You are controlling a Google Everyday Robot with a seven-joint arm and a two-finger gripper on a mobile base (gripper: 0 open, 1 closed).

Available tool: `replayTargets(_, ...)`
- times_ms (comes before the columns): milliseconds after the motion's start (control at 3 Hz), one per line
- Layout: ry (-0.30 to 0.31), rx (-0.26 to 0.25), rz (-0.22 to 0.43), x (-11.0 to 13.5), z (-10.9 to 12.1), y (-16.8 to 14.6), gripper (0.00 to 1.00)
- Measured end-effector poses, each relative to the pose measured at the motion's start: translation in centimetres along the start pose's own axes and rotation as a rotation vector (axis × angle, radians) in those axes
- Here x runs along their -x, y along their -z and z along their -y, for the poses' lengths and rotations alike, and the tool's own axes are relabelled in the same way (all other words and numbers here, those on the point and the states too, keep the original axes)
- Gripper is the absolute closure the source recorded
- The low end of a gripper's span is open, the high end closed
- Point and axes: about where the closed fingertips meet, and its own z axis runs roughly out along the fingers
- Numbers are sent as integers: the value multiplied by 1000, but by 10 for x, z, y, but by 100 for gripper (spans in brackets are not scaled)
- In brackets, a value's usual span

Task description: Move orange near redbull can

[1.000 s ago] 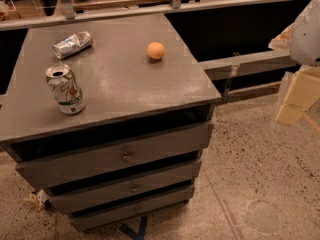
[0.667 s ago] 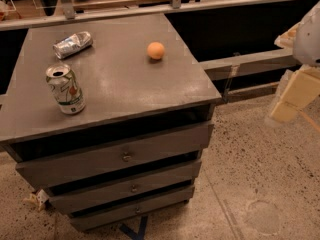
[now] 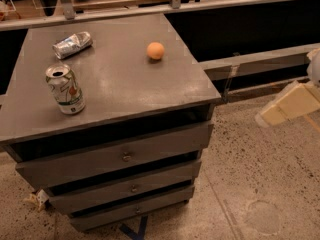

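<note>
Orange fruit [image 3: 155, 50], small and round, sits back right on the grey bench [image 3: 130, 89], well apart from the crumpled silver can [image 3: 72, 45] lying back left. The cream claw [image 3: 287, 106] hangs off the bench's right; it is fully open.

Workshop-like: drawer cabinet [image 3: 120, 156], speckled floor [image 3: 260, 184]; claw [image 3: 287, 104] at right.

Pale cream gripper [image 3: 270, 115] showing at the right edge of the view at mid-height, blocky body slanting down to the left, tip lowest, white rounded wrist segment [image 3: 315, 68] just above and behind it, cut off by the frame edge
</note>
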Motion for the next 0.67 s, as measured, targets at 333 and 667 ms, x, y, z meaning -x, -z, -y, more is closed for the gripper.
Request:
replayTargets(333,-95,-64,115,11,23,-20,0)
replayTargets(667,-135,-130,263,43,60,-39,0)
